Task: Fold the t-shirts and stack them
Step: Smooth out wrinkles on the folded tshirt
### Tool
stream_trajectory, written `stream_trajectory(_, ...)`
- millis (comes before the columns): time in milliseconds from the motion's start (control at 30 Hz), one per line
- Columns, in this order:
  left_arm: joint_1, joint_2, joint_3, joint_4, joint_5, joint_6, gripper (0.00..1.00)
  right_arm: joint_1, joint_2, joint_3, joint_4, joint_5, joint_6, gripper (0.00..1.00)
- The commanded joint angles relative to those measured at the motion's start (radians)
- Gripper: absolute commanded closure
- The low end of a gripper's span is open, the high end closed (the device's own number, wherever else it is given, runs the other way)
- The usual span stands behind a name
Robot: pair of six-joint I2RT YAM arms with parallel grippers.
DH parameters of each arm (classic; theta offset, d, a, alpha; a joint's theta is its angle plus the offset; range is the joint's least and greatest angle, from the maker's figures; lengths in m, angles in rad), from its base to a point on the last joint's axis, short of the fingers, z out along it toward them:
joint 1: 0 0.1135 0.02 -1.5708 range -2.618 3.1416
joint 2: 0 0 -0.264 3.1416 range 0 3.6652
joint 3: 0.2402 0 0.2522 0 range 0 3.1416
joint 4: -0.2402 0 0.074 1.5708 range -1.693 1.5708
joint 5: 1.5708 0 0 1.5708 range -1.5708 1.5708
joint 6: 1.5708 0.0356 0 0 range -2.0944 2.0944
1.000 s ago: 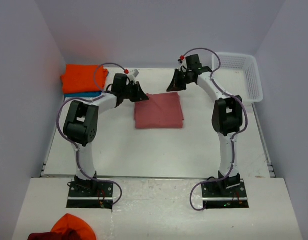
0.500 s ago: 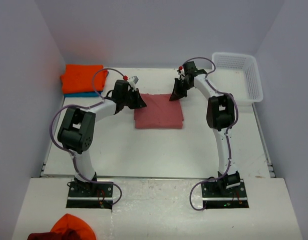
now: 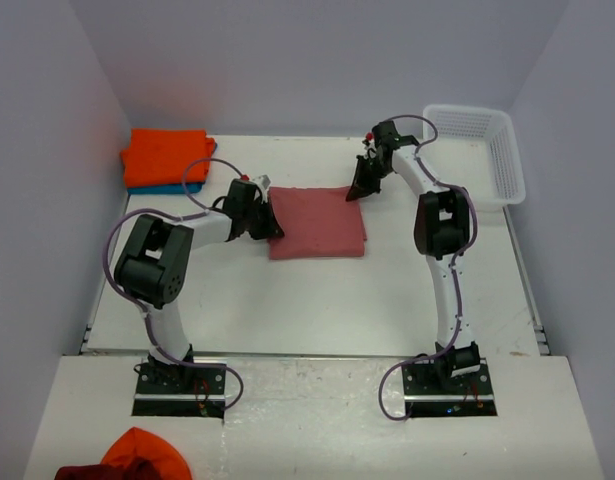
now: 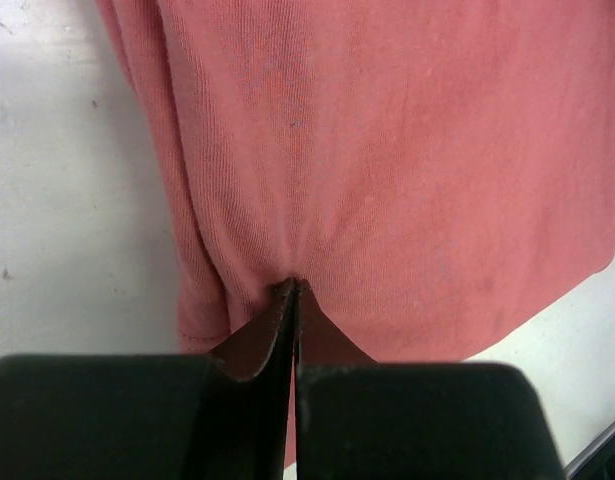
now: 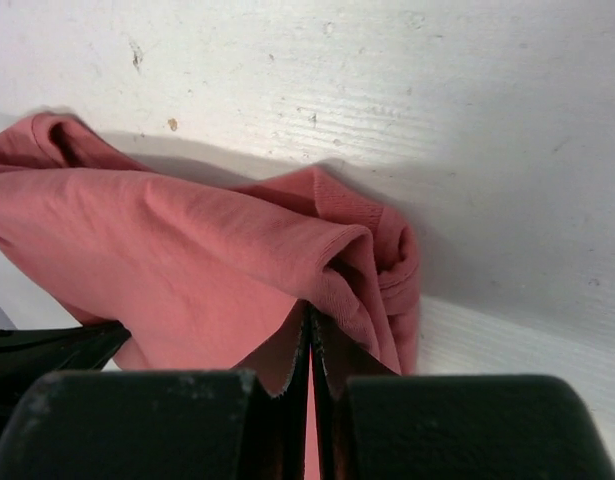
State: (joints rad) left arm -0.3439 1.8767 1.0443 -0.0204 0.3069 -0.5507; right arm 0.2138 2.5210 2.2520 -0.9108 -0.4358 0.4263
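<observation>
Top view: salmon-red t-shirt (image 3: 317, 222) lies flat as a folded rectangle at the centre of the table (image 3: 317, 300). The left gripper (image 3: 271, 228) sits low at the shirt's left edge. The right gripper (image 3: 359, 188) is at its upper-right corner.

Left wrist view: both fingers are pressed together with no gap between them. Their tips press on the cloth near its edge, and small wrinkles radiate from that spot. The rest of the shirt spreads smooth across the upper frame.

Right wrist view: the fingers are closed tight and empty by a bunched fold at the shirt's corner. The hem rolls up just right of the tips and throws a shadow on the white surface behind.

Orange t-shirt (image 3: 165, 158) lies folded at upper left of the top view. It rests on the teal-blue t-shirt (image 3: 167, 188), which shows only as a thin strip along the lower edge. This pile is well apart from the salmon-red one.

White lattice basket (image 3: 502, 160) stands at upper right, near the right arm.
</observation>
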Motion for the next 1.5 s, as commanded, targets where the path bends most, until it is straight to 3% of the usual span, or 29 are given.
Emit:
stream_trajectory(0, -0.007, -0.027, -0.052, -0.036, -0.046, -0.009, 1.00, -0.021, 0.018, 0.067, -0.036, 0.005, 0.019, 1.00)
stream_trajectory(167, -0.007, -0.050, -0.053, -0.036, -0.043, 0.009, 1.00, -0.031, 0.056, 0.106, -0.046, -0.037, 0.022, 1.00)
stream_trajectory(300, -0.012, -0.128, -0.038, -0.035, -0.071, 0.012, 1.00, -0.031, -0.054, 0.005, 0.078, -0.058, 0.005, 1.00)
stream_trajectory(500, -0.012, -0.172, 0.072, -0.052, -0.095, 0.037, 1.00, -0.031, -0.198, -0.064, 0.127, -0.104, -0.014, 1.00)
stream_trajectory(700, -0.012, -0.036, 0.308, -0.162, -0.103, 0.092, 1.00, -0.030, -0.332, -0.259, 0.199, -0.168, 0.014, 1.00)
stream_trajectory(900, -0.003, 0.077, 0.419, -0.191, -0.104, 0.104, 1.00, -0.024, -0.450, -0.495, 0.291, -0.234, 0.040, 1.00)
stream_trajectory(1233, 0.031, 0.147, 0.376, -0.119, -0.071, 0.086, 1.00, -0.013, -0.587, -0.814, 0.415, -0.210, 0.083, 1.00)
stream_trajectory(1467, 0.103, 0.174, 0.340, -0.078, -0.025, 0.080, 1.00, 0.002, -0.567, -0.957, 0.452, -0.149, 0.115, 1.00)
